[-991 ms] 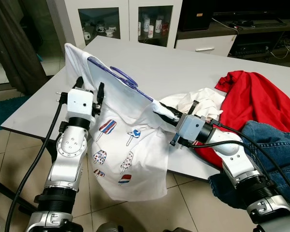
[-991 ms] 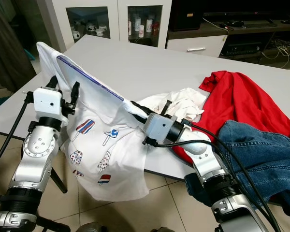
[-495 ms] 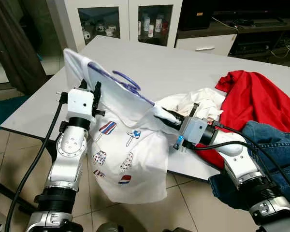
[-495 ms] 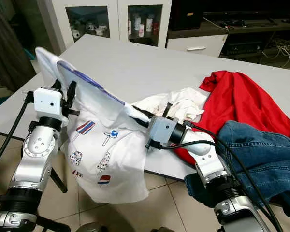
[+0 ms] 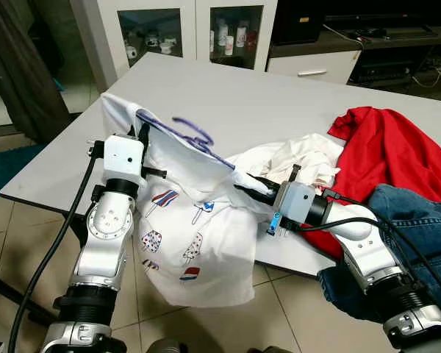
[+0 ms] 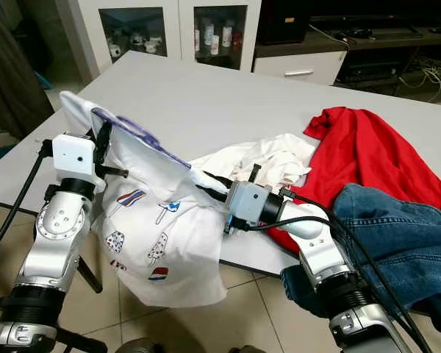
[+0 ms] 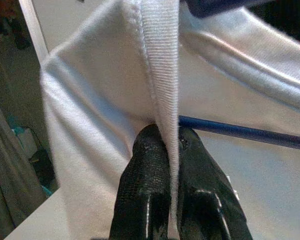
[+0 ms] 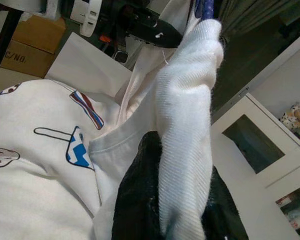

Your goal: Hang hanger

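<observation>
Over the near edge of the table (image 5: 294, 110), both the left claw (image 7: 166, 145) and right claw (image 8: 182, 165) pinch the white shirt (image 5: 198, 228), whose blue hanger (image 5: 191, 132) seems loosely seated and could slip out if either tugs.

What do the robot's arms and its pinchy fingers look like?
Both arms are shiny silver metal with round joints and black rings. Each wrist carries a boxy white-grey block, and black cables loop alongside. The left gripper and right gripper each have two long black fingers with a rough, grippy texture.
</observation>
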Robot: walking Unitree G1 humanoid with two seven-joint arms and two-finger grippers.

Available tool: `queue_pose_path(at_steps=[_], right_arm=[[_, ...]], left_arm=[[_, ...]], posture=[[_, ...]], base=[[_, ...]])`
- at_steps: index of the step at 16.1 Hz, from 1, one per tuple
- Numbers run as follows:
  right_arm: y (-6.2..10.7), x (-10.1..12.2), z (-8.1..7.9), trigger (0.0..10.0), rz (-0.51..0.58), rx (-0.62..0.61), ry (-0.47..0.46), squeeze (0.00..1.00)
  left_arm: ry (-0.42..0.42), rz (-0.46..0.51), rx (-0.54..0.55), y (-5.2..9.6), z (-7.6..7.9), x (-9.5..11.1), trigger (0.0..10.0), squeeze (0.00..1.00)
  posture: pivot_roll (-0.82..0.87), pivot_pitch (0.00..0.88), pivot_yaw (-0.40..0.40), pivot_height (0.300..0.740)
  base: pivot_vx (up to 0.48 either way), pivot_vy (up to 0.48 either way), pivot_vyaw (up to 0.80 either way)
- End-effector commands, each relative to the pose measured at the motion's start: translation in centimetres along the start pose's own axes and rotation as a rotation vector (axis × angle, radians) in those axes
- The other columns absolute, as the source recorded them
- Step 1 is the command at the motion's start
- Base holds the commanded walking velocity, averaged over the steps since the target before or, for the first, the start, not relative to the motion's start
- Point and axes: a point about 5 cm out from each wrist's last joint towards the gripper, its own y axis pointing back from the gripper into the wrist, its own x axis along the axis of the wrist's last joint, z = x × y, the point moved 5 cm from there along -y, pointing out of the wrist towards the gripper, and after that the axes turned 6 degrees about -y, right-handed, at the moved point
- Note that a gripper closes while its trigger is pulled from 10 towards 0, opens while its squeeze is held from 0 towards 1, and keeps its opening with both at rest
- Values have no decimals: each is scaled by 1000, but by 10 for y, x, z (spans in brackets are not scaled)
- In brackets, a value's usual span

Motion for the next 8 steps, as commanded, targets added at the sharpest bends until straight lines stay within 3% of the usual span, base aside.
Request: queue_pose_path(at_steps=[1,3,4,5,6,7,8], right_arm=[[0,8,9,10000,29,-29,6,0],[-1,11,18,10000,37,-84,-25,0],[0,13,25,10000,46,-124,-52,424],[0,12,26,10000,42,-127,-59,1000],[-1,12,26,10000,41,-125,-60,1000],[-2,13,26,10000,40,-122,-72,596],[-3,15,25,10000,44,-116,-79,0]], left_arm=[[5,8,-16,-1,4,4,0,0],[4,8,-18,0,5,4,0,0],[2,7,-20,0,5,3,0,0],[2,7,-21,0,5,3,0,0],[2,7,-21,0,5,3,0,0],[2,8,-21,0,5,3,0,0],[1,8,-21,0,5,3,0,0]], posture=[[41,0,-5,740],[41,0,-6,740],[40,0,-6,740],[40,0,-6,740],[40,0,-6,740],[40,0,-6,740],[40,0,-6,740]], base=[[0,0,0],[0,0,0],[0,0,0],[0,0,0],[0,0,0],[0,0,0],[0,0,0]])
